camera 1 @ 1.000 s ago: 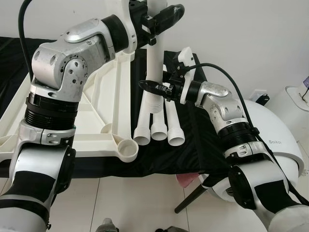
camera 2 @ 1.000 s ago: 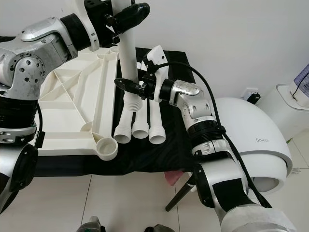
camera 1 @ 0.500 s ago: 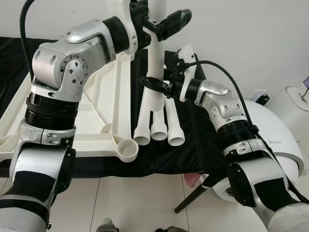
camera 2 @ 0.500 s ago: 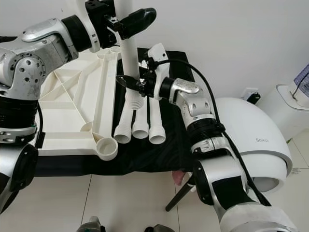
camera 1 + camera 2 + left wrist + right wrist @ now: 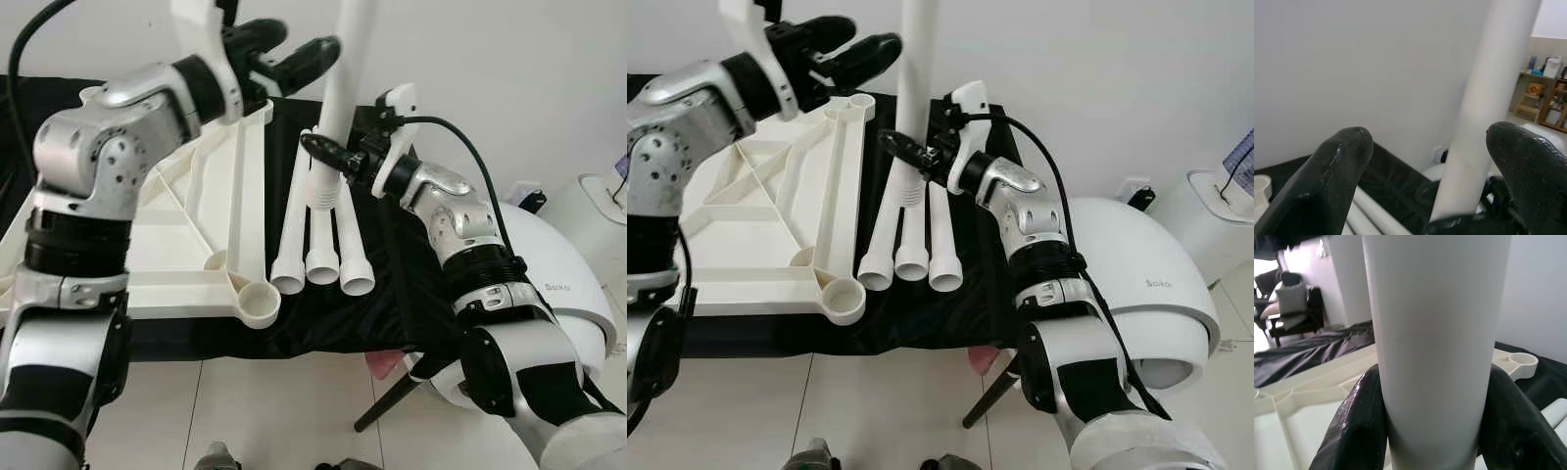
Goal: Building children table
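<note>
Above black cloth (image 5: 323, 313): R end effector (image 5: 328, 157) clamps upright leg (image 5: 341, 88); L end effector (image 5: 294, 54) open.

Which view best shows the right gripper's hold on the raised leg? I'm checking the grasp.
The right wrist view: both fingers press against the leg. The eye views show the right gripper small, near the leg's ribbed end. The left wrist view shows little of it.

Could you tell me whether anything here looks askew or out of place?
One white plastic table leg stands tilted in the air, clamped by the right gripper, while three matching legs lie flat on the black cloth. The left gripper is open beside it.
</note>
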You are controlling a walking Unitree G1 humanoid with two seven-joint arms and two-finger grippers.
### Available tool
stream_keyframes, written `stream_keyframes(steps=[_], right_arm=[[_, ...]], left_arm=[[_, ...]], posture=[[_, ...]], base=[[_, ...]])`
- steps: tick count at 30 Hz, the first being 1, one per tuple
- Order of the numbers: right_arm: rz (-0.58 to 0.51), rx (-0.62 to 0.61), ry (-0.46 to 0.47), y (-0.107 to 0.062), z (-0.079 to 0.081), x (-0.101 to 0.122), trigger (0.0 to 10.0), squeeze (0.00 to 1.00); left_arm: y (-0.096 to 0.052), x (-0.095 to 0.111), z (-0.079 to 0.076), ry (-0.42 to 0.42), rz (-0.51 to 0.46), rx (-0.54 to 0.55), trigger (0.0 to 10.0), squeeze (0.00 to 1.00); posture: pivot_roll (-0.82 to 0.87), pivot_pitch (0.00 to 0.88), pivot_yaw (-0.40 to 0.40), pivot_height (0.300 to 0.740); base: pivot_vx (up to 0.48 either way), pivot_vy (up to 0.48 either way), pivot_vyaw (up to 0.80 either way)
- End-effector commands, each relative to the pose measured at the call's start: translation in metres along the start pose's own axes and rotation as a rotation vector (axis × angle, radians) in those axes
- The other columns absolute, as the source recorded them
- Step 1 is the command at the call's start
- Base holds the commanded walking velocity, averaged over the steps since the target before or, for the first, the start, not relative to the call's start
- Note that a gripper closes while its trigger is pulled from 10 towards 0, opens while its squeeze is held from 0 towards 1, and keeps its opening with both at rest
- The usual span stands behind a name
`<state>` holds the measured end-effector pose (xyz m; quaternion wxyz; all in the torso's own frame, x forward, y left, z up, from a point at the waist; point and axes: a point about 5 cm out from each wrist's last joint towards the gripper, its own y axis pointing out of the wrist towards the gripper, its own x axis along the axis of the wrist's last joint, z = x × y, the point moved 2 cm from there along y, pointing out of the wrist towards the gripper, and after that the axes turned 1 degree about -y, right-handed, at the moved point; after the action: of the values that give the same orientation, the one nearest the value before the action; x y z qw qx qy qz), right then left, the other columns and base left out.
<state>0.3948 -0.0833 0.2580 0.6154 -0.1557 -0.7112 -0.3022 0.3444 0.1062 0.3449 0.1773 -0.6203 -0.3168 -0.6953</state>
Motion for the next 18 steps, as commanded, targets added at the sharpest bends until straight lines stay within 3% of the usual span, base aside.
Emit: stream_keyframes(steps=[1, 6, 8, 10, 13, 14, 15, 17, 18], right_arm=[[-0.025, -0.030, 0.010, -0.006, -0.005, 0.000, 10.0, 0.00], [-0.066, -0.102, 0.038, -0.014, -0.010, -0.003, 10.0, 0.00], [-0.094, -0.144, 0.048, -0.018, -0.011, -0.006, 10.0, 0.00], [-0.118, -0.189, 0.053, -0.020, -0.011, -0.009, 10.0, 0.00], [-0.118, -0.189, 0.053, -0.020, -0.011, -0.009, 10.0, 0.00], [-0.144, -0.225, 0.039, -0.021, -0.009, -0.010, 10.0, 0.00], [-0.144, -0.225, 0.039, -0.021, -0.009, -0.010, 10.0, 0.00], [-0.184, -0.262, 0.002, -0.023, -0.005, -0.009, 10.0, 0.00], [-0.184, -0.262, 0.002, -0.023, -0.005, -0.009, 10.0, 0.00]], left_arm=[[-0.003, -0.001, -0.006, 0.013, 0.002, -0.085, 10.0, 0.00], [-0.018, -0.026, 0.006, -0.026, 0.029, 0.010, 10.0, 0.00], [-0.027, -0.047, 0.012, -0.049, 0.058, 0.093, 10.0, 0.00], [-0.032, -0.061, 0.017, -0.034, 0.057, 0.194, 10.0, 0.00], [-0.032, -0.061, 0.017, -0.034, 0.057, 0.194, 10.0, 0.00], [-0.038, -0.068, 0.022, -0.014, 0.039, 0.288, 10.0, 0.00], [-0.038, -0.068, 0.022, -0.014, 0.039, 0.288, 10.0, 0.00], [-0.047, -0.077, 0.031, 0.061, 0.036, 0.433, 10.0, 0.00], [-0.047, -0.077, 0.031, 0.061, 0.036, 0.433, 10.0, 0.00]], posture=[[0.08, 0.000, -0.063, 0.740], [0.08, 0.000, -0.062, 0.740], [0.08, 0.000, -0.062, 0.740], [0.09, 0.000, -0.061, 0.740], [0.09, 0.000, -0.061, 0.740], [0.09, 0.000, -0.055, 0.740], [0.09, 0.000, -0.055, 0.740], [0.09, 0.000, -0.055, 0.740], [0.09, 0.000, -0.055, 0.740]], base=[[0.000, 0.000, 0.00], [0.000, 0.000, 0.00], [0.000, 0.000, 0.00], [0.000, 0.000, 0.00], [0.000, 0.000, 0.00], [0.000, 0.000, 0.00], [0.000, 0.000, 0.00], [0.000, 0.000, 0.00], [0.000, 0.000, 0.00]])
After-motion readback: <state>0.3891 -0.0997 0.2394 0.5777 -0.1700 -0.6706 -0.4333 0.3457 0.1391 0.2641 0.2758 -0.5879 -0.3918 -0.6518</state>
